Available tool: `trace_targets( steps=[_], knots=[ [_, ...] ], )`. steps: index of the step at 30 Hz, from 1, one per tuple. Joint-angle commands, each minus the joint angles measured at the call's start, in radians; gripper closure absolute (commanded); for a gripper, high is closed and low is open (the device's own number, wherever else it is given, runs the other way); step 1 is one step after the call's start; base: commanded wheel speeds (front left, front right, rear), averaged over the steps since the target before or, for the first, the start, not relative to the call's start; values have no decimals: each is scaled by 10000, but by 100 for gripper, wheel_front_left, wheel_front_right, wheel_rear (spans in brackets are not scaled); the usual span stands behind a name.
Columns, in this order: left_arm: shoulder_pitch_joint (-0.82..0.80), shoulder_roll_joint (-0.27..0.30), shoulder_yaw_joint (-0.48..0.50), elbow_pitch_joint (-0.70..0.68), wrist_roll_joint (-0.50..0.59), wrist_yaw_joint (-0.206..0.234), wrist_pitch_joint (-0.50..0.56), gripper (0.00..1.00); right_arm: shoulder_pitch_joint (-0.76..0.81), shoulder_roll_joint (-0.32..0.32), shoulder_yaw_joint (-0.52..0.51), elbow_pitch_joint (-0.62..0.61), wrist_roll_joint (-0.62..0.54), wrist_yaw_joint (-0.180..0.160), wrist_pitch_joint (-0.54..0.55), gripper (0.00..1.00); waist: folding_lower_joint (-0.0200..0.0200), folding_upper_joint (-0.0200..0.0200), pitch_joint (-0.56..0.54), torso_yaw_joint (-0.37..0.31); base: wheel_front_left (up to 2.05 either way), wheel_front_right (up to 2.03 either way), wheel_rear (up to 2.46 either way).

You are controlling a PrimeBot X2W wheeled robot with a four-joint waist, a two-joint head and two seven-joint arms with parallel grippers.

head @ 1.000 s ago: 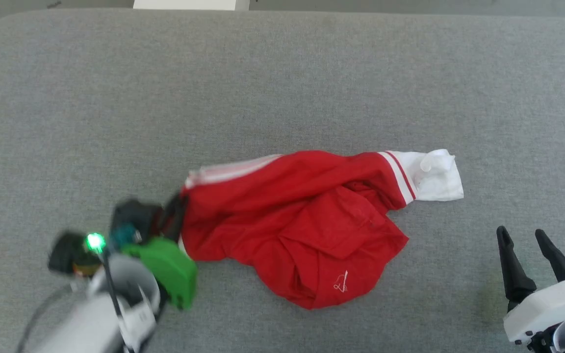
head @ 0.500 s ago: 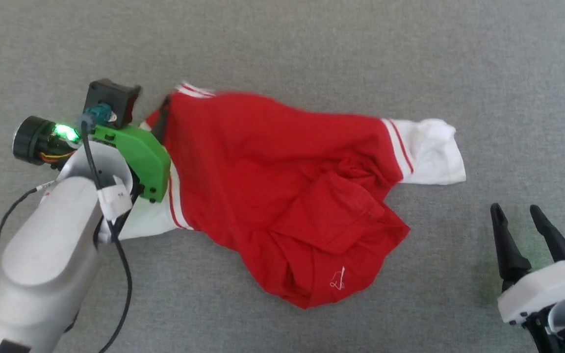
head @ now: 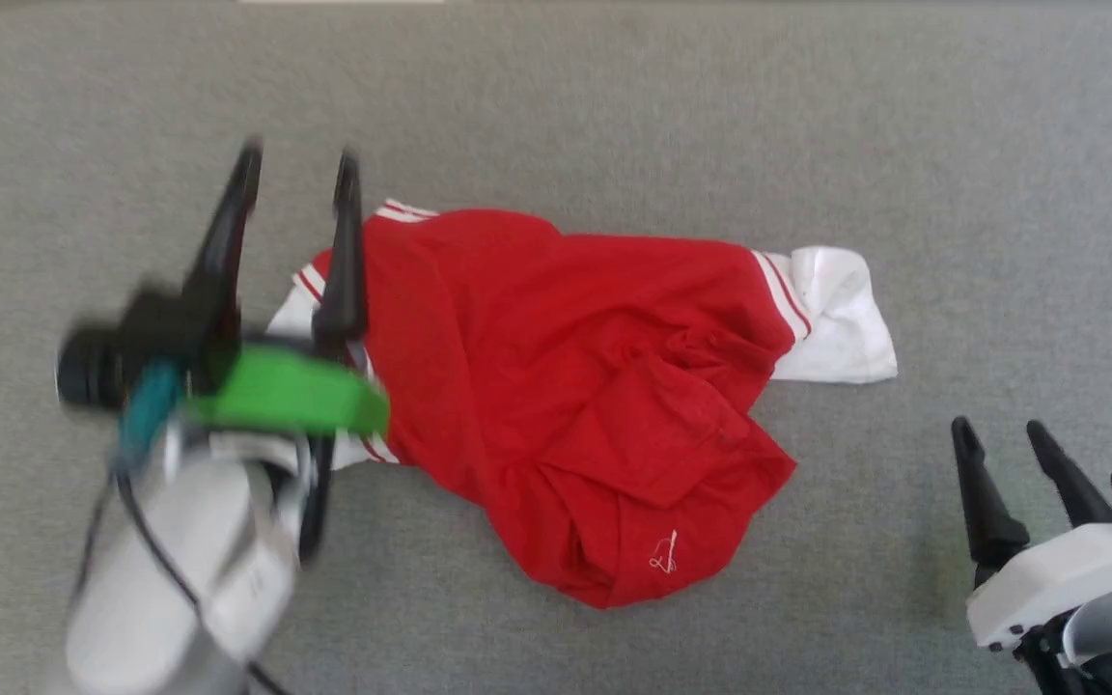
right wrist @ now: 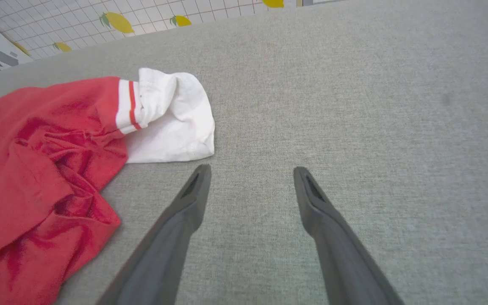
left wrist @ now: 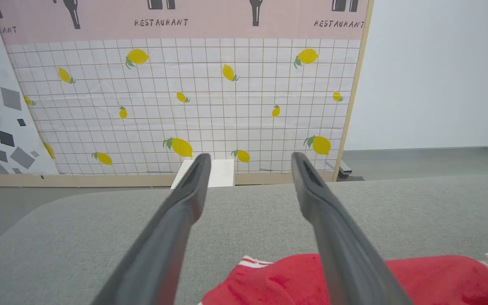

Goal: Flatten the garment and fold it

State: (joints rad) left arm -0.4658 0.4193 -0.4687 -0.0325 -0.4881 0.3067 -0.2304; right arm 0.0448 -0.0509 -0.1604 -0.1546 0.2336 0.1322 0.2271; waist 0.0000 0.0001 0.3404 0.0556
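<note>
The left gripper (head: 297, 169) stands wide open with nothing between its two dark fingers. In the head view it is blurred, and its inner finger crosses the left edge of the garment (head: 556, 367). The left wrist view shows the same fingers spread around empty air, pointing out across the grey fabric surface (head: 614, 116) toward a lemon-printed tile panel (left wrist: 227, 84) lettered RESTAURANT. The red cloth lies low between and beneath the fingers.

The right gripper (head: 1000, 430) is also parted and holds nothing. It sits at the lower right, apart from the garment, with bare grey fabric between its fingertips in the right wrist view.

The red jersey T-shirt lies crumpled in the middle of the surface, bunched in folds rather than spread flat. One white sleeve (head: 836, 319) with red-and-white striped trim (head: 780, 290) sticks out to the right and is the part nearest the right gripper. The other white sleeve (head: 291, 314) is partly hidden behind the left gripper. A lobe of the hem droops toward the robot, showing a small white logo (head: 664, 553)
</note>
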Motion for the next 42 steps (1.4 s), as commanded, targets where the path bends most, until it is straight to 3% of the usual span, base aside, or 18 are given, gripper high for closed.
trace_targets(
  steps=[1, 4, 9, 16, 22, 30, 37, 38, 39, 40, 42],
  knots=[
    [645, -84, 71, -351, -14, 258, -128, 0, 118, 7, 59, 74, 75, -15, -69, 0, 0, -1, -699, 166, 0, 0, 0],
    [2286, -364, 188, -1290, 122, 891, -266, 0, 328, 7, 125, 201, 150, -15, -106, 0, 0, -1, -1054, 206, 0, 0, 0],
    [4637, -1017, 451, -2082, 528, 1439, -308, 0, 700, 7, 283, 217, 183, -15, -148, 0, 0, -1, -1402, 384, 0, 0, 0],
    [5146, -1542, 941, -2061, 862, 806, -312, 0, 111, -166, 1638, -286, -30, -15, 569, 0, 0, -1, -1613, 707, 0, 0, 0],
    [5030, -1821, 1123, -1926, 1124, 318, -312, 0, -1240, -1266, 3699, -162, 617, -15, 2013, 0, 0, -1, -1418, 1041, 0, 0, 0],
    [5027, -2364, 1127, -1544, 1278, -192, -313, 0, -2955, -2675, 6126, 1510, 1151, -15, 3883, 0, 0, -1, -982, 1535, 0, 0, 0],
    [4956, -2705, 1191, -1260, 1449, -535, -313, 0, -3743, -3276, 7830, 3016, 1556, -15, 4307, 0, 0, -1, -887, 1713, 0, 0, 0],
    [4939, -2732, 1205, -1202, 1466, -597, -313, 0, -3803, -3319, 7970, 3236, 1646, -15, 4281, 23, 0, -1, -920, 1718, 0, 0, 0],
    [4921, -2749, 1220, -1152, 1474, -647, -313, 0, -3837, -3325, 8017, 3344, 1738, -15, 4191, 75, 0, -1, -960, 1716, 0, 0, 0],
    [4905, -2763, 1250, -1096, 1478, -701, -313, 0, -3854, -3268, 7913, 3443, 1883, -15, 4019, 100, 0, -1, -1019, 1695, 0, 0, 0],
    [4896, -2771, 1328, -997, 1482, -763, -313, 0, -3859, -3176, 7690, 3507, 2107, -15, 3781, 100, 0, -1, -1158, 1627, 0, 0, 0]
  ],
)
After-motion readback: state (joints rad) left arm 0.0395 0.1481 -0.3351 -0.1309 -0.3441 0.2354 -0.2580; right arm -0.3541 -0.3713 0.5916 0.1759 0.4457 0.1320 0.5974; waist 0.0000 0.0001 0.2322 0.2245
